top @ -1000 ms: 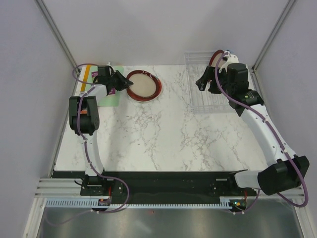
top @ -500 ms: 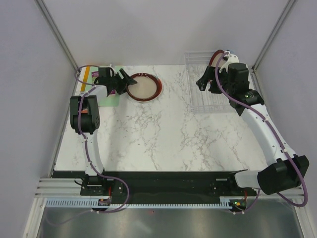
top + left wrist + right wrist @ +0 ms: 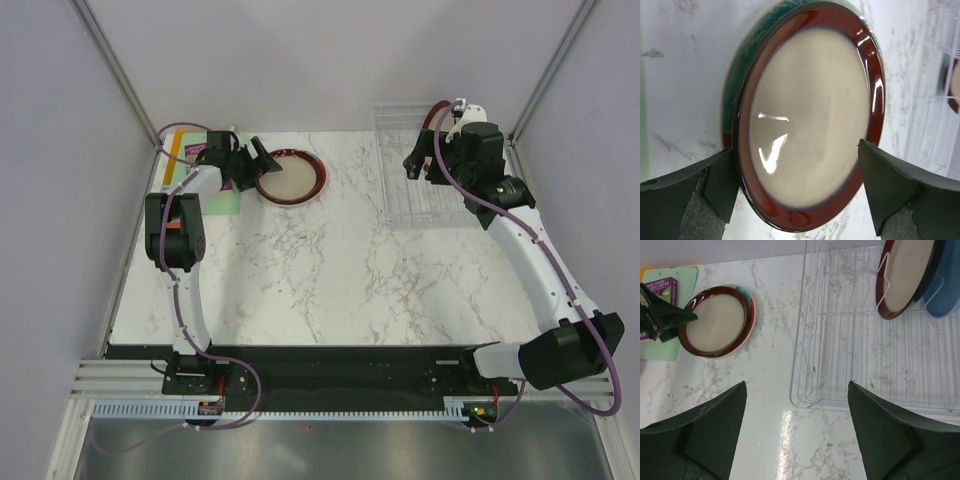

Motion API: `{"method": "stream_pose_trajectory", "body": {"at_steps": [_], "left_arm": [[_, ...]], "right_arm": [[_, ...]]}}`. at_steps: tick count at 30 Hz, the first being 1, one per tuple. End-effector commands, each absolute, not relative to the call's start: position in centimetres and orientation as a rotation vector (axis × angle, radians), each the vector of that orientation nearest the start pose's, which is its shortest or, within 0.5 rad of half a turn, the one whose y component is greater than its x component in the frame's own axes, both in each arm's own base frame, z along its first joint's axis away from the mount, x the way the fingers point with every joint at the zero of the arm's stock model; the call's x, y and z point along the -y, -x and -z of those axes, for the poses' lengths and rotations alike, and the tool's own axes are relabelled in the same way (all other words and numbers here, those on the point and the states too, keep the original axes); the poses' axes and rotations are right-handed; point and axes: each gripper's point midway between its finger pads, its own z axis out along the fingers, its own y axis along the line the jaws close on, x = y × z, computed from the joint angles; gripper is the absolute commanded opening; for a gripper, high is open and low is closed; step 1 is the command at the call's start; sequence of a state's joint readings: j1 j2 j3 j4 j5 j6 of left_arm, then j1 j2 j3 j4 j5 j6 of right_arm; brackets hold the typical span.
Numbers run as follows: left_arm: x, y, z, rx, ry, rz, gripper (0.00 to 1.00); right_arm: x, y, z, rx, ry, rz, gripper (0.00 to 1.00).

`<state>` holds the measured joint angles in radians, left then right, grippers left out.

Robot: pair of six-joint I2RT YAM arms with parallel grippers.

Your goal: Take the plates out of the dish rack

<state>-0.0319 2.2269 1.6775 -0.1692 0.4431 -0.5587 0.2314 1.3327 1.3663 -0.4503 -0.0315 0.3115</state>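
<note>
The dish rack (image 3: 865, 365) holds two upright plates (image 3: 905, 275); two stacked plates (image 3: 810, 120) lie on the bench (image 3: 775, 440). Left pincer (image 3: 792, 150) and right pincer (image 3: 796, 385) are spread.

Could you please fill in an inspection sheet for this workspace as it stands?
Surface: marble table, no spills seen.
Job's things: dish rack holds upright red-rimmed plate and blue plate; second red-rimmed plate lies on teal plate.
Clutter: green and purple book beside the stack.
Grippers: left gripper open at the stack's edge; right gripper open above the rack.
Cables: purple cables along both arms.
Surroundings: plain grey walls.
</note>
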Motion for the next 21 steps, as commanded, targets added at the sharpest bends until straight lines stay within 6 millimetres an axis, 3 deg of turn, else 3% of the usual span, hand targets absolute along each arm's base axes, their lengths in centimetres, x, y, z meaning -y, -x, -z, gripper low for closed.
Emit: {"method": "stream_pose_trajectory", "body": {"at_steps": [1,5,10,15,17,19,20,21], "left_arm": [[7.0,-55.3,-8.4,-2.392,0.355,0.429,1.0],[6.5,-55.1,-9.9,-2.387,0.309,0.324,1.0],[7.4,-55.5,-11.3,-2.379,0.243,0.255,1.0],[7.7,-54.5,-12.4,-2.395,0.262,0.221,1.0],[8.8,-53.4,-14.0,-2.38,0.253,0.276,1.0],[10.5,-52.1,-14.8,-2.377,0.209,0.296,1.0],[11.1,-51.5,-17.0,-2.337,0.185,0.312,1.0],[11.7,-51.0,-17.7,-2.324,0.17,0.327,1.0]], "right_arm": [[-8.8,-40.9,-33.0,-1.946,-0.077,-0.216,0.89],[-7.4,-41.7,-34.1,-1.93,-0.093,-0.12,0.88],[-6.0,-42.9,-33.7,-1.942,-0.117,-0.013,0.88],[-4.3,-44.5,-33.5,-1.936,-0.165,0.104,0.89],[-3.4,-45.6,-34.2,-1.914,-0.197,0.136,0.89],[-3.0,-47.0,-32.8,-1.945,-0.206,0.19,0.88],[-2.8,-47.5,-33.3,-1.933,-0.217,0.201,0.88],[-2.9,-48.6,-31.9,-1.961,-0.211,0.221,0.87]]}}
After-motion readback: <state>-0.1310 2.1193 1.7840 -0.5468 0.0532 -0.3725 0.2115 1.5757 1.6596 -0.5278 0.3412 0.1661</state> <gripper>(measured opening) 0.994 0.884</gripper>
